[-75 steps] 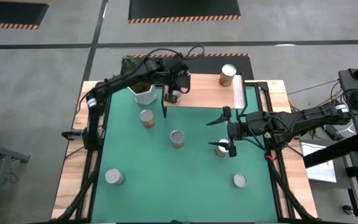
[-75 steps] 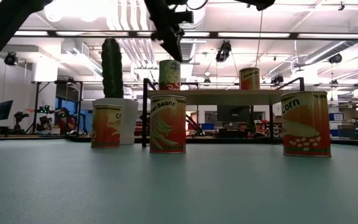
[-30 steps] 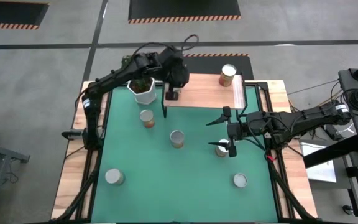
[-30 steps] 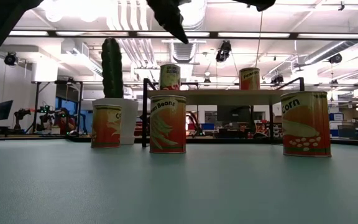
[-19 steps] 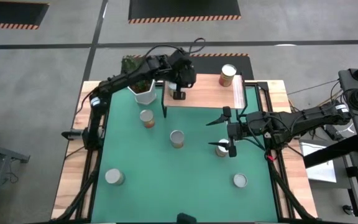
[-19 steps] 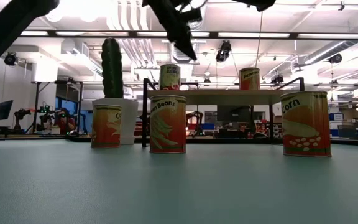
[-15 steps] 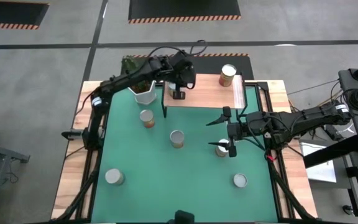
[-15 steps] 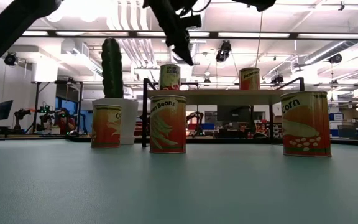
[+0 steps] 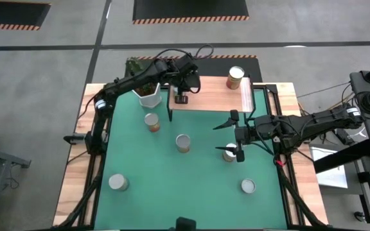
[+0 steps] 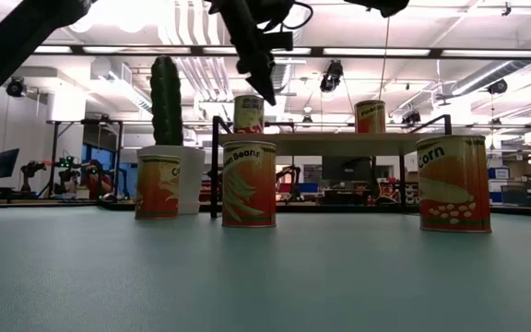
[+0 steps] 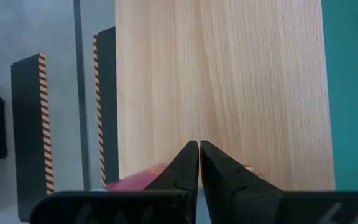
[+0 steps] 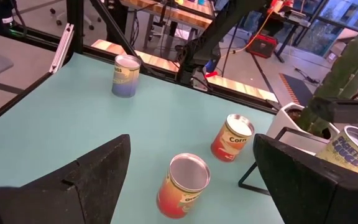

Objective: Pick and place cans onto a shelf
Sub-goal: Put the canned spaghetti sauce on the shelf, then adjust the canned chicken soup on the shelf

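The light-wood shelf [image 9: 214,96] stands at the mat's far edge. It bears one can at its left end [image 10: 249,112] and another [image 9: 236,77] at its right end. My left gripper [image 9: 181,98] is shut, points down, and is just above and beside the left can [image 12: 353,149]. In its wrist view the shut tips [image 11: 199,144] show over shelf wood. My right gripper [image 9: 227,137] hangs open over the mat's right part, above a corn can [image 10: 453,183]. Several more cans stand upright on the mat [image 9: 183,142] [image 9: 151,120] [image 9: 117,183]. My left gripper's shut fingertips [image 10: 267,92] come from above, close by the top rim of the can at the shelf's left end. I cannot tell whether they touch it. The can stands upright on the board.
A white pot with a cactus [image 9: 149,95] stands just left of the shelf, close to my left arm. One more can [image 9: 248,186] stands near the mat's front right. The shelf's black legs [image 10: 216,166] rise behind the middle can [image 10: 249,183].
My left gripper has moved only a little over the shelf, slightly down, and now ends close beside the top of the shelf's left can. My right arm has kept still.
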Tool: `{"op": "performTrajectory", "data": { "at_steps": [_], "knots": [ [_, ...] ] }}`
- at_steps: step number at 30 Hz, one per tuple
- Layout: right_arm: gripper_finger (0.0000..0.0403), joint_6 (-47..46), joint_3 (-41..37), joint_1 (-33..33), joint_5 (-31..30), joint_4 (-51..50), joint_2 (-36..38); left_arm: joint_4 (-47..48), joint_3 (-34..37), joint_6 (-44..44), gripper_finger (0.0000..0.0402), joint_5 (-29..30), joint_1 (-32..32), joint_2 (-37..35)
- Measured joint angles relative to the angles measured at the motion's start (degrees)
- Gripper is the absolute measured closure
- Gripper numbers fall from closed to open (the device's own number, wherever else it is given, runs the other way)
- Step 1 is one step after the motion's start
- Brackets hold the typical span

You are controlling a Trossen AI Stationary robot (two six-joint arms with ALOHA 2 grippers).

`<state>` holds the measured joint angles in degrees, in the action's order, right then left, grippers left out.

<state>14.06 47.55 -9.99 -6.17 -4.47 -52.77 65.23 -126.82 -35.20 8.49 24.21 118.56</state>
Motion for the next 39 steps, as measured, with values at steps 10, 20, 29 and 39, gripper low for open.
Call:
{"op": "performTrajectory", "data": {
  "at_steps": [10,20,29,39],
  "knots": [
    [0.0075,0.02,0.00,0.01,-0.02,0.00,0.00,0.82,0.09,-0.05,0.0402,-0.07,-0.22,-1.01],
    [0.0075,-0.07,0.00,0.01,-0.48,-0.09,0.00,5.02,-5.95,-1.40,0.0402,-7.91,0.27,-3.64],
    [0.0075,-0.62,0.00,0.00,-0.57,-0.41,0.00,5.23,-7.76,1.56,0.0402,-7.52,5.92,-4.72],
    [0.0075,-0.93,0.00,0.00,-1.90,-1.09,-0.02,4.82,-7.66,10.49,0.0402,-17.57,3.95,-7.78]
  ]
}}
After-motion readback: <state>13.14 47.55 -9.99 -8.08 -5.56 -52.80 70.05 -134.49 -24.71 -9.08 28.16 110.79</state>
